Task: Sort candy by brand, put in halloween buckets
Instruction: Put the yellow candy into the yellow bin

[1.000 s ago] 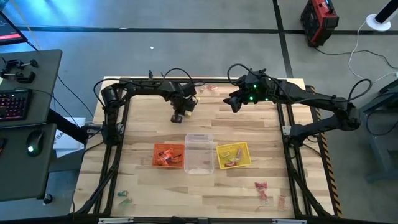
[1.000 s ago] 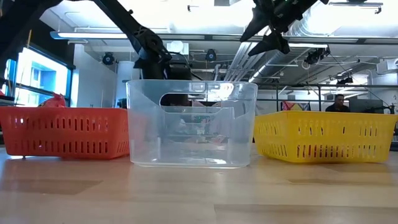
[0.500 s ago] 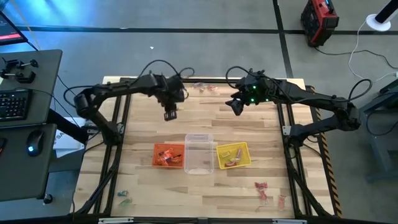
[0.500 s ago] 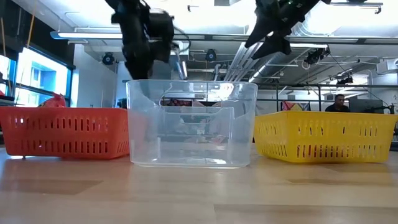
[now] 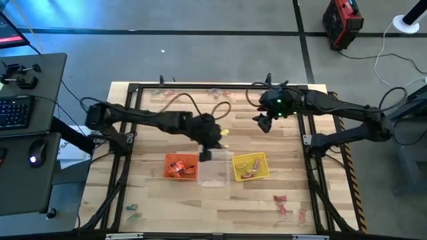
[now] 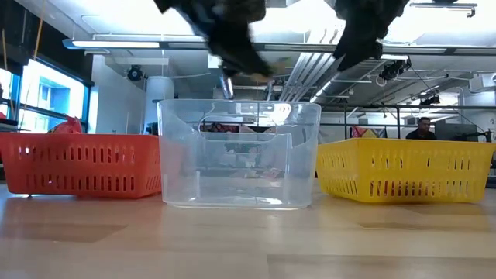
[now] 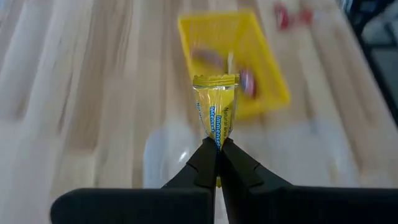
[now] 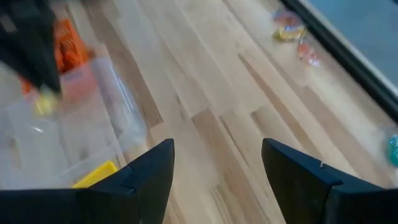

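My left gripper (image 5: 206, 153) hangs over the far left corner of the clear tub (image 5: 213, 167), shut on a yellow-wrapped candy (image 7: 216, 109). The orange tub (image 5: 181, 167) stands left of the clear one and holds red-orange sweets. The yellow tub (image 5: 250, 167) stands right of it with a few sweets inside. All three rest on their bases in a row. My right gripper (image 5: 263, 123) is open above the table's far right part and touches nothing. Its fingers (image 8: 149, 174) stand wide apart. My left gripper pinches the yellow candy by the crimped end of its wrapper (image 7: 216, 144), between the two fingertips. The rest of the wrapper sticks out beyond the fingers. The candy is lifted clear, above the clear tub (image 7: 168, 155).
Loose sweets lie along the far edge (image 5: 220, 93), red-pink ones at the near right (image 5: 281, 203) and green ones at the near left (image 5: 133, 213). A black frame (image 5: 127, 133) borders the table. Bare wood lies between the tubs and the far edge.
My left gripper has swung from the table's far left part toward the near edge and the right, and now hangs over the clear tub. The arm has stretched out across the table. My right gripper has shifted slightly right and toward the near edge, staying open.
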Action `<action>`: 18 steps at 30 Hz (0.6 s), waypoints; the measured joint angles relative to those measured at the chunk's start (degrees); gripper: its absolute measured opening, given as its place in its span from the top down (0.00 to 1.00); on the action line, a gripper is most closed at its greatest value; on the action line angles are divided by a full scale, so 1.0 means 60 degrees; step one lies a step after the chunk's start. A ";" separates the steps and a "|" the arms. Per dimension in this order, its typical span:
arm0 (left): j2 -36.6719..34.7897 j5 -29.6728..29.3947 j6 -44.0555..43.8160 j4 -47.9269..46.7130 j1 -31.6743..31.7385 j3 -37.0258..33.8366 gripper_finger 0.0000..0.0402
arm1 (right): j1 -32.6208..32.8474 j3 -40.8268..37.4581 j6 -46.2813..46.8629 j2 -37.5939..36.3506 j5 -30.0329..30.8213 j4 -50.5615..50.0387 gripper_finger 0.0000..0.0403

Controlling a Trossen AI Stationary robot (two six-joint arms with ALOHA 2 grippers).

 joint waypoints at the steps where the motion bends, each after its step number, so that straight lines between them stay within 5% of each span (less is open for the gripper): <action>1: 0.0295 0.0007 -0.0159 0.0471 -0.0051 0.0123 1.00 | 0.0022 0.0000 0.0020 -0.0179 0.0016 0.0013 0.41; 11: 0.3140 0.0016 0.0339 0.1683 -0.0680 0.2510 1.00 | 0.0025 0.0000 0.1842 -0.1748 0.0021 0.0406 0.41; 18: 0.4386 -0.0159 0.0054 0.1706 -0.1034 0.3148 0.96 | 0.0287 -0.0001 0.2583 -0.1863 0.0291 0.0055 0.41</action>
